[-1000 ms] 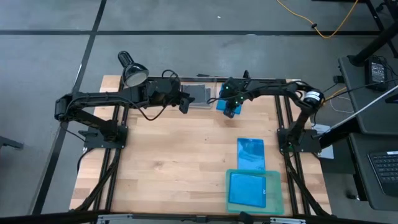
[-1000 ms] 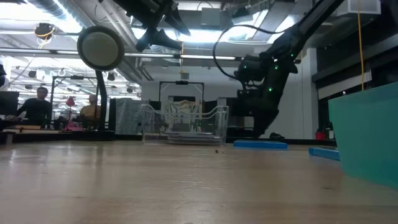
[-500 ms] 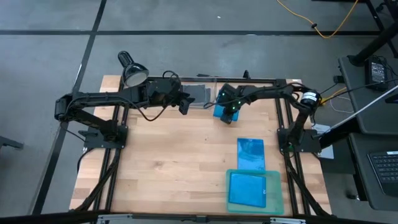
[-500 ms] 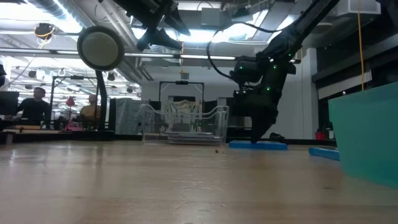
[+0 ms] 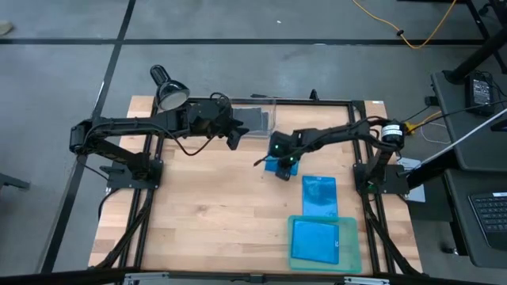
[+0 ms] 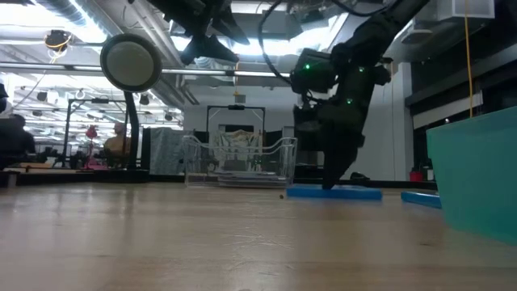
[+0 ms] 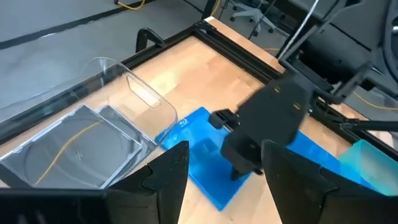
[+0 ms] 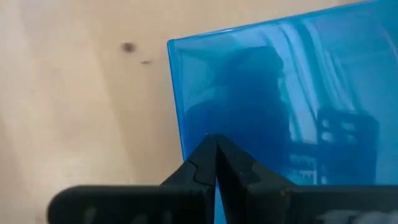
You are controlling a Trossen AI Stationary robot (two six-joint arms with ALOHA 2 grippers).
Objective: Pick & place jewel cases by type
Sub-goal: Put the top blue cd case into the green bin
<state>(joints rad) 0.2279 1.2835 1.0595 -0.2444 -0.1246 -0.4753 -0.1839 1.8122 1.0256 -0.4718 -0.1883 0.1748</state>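
One blue jewel case (image 5: 272, 165) lies flat on the table's middle, with my right gripper (image 5: 282, 165) shut and standing on it. The same blue case (image 8: 267, 93) covers the right part of the right wrist view. A second blue case (image 5: 319, 194) lies flat nearer the right. A third blue case (image 5: 315, 240) lies in the teal tray (image 5: 350, 237). Square clear cases (image 7: 68, 152) lie in the clear bin (image 7: 124, 106) at the far edge. My left gripper (image 7: 227, 165) hangs open high beside the bin. My right gripper presses its shut fingertips (image 8: 208, 152) down on the blue case's flat top face (image 8: 205, 121), close to one long edge. The fingers come steeply from above (image 6: 329, 182). The case lies flat on the table under them.
A desk lamp (image 5: 168, 91) stands at the far left corner. The teal tray's wall (image 6: 477, 178) rises at the near right. Bare wood (image 5: 206, 206) spreads over the table's left and near half. People sit in the room beyond.
My right gripper has moved from beside the bin toward the near edge and a little left, staying shut. The blue case under it has slid flat along the table with it, away from the bin.
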